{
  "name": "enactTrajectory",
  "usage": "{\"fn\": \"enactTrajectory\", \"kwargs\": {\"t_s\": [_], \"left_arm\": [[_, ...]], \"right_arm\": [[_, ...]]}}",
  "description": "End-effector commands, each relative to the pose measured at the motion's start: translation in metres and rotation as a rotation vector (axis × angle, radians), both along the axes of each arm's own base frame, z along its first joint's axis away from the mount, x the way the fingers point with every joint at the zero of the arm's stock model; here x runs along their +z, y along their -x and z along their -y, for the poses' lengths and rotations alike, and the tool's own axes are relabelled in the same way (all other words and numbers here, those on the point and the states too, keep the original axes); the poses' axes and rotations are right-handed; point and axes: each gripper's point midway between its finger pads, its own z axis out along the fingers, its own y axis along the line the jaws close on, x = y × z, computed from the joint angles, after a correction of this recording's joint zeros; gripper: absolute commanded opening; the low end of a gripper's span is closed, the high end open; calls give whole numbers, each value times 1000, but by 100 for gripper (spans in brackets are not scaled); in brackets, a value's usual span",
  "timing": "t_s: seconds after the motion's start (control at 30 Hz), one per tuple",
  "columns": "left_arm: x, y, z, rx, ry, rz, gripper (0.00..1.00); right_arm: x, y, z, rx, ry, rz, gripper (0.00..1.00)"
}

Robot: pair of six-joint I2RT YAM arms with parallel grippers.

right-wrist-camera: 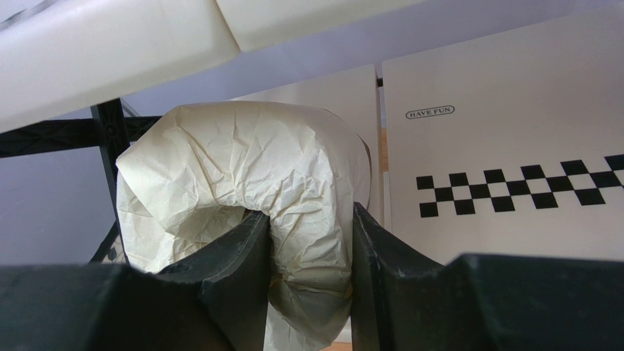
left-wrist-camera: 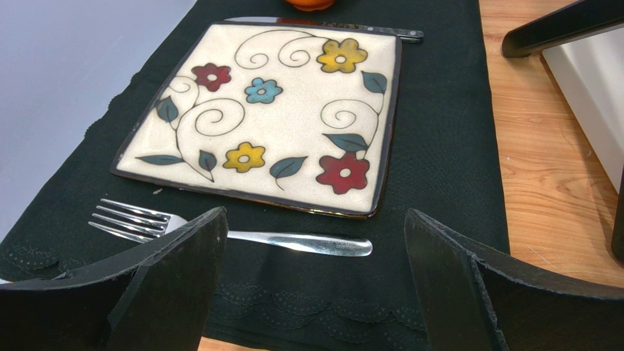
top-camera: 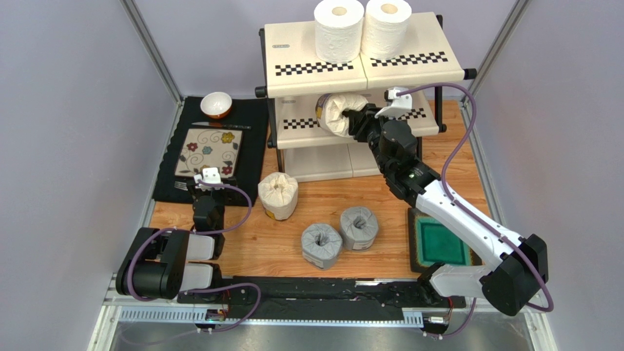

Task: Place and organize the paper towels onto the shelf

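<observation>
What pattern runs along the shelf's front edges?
Black-and-white checkered strips on the cream three-tier shelf; clearest in the top external view.

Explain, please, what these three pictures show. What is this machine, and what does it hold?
Two robot arms are fixed at a table's near edge. One picture comes from a camera above; the others from cameras on each wrist. The right arm has its jaws shut on a cream roll at the shelf's middle tier. Two white rolls stand on top. A second cream roll and two grey rolls wait on the table. The left arm, jaws open, faces a plate and fork.
</observation>
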Motion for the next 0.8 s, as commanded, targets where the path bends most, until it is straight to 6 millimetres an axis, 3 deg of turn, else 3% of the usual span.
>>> {"fn": "enactTrajectory", "kwargs": {"t_s": [0.0, 0.13, 0.27, 0.77], "left_arm": [[-72, 70, -7, -2, -22, -205, 99], [-73, 70, -7, -2, -22, -206, 99], [-72, 70, -7, -2, -22, -205, 99], [-73, 70, -7, -2, -22, -206, 99]], "right_arm": [[60, -5, -1, 0, -103, 148, 33], [55, -11, -5, 3, -94, 130, 37], [49, -12, -9, 17, -86, 116, 50], [35, -14, 16, -115, -82, 75, 52]]}}
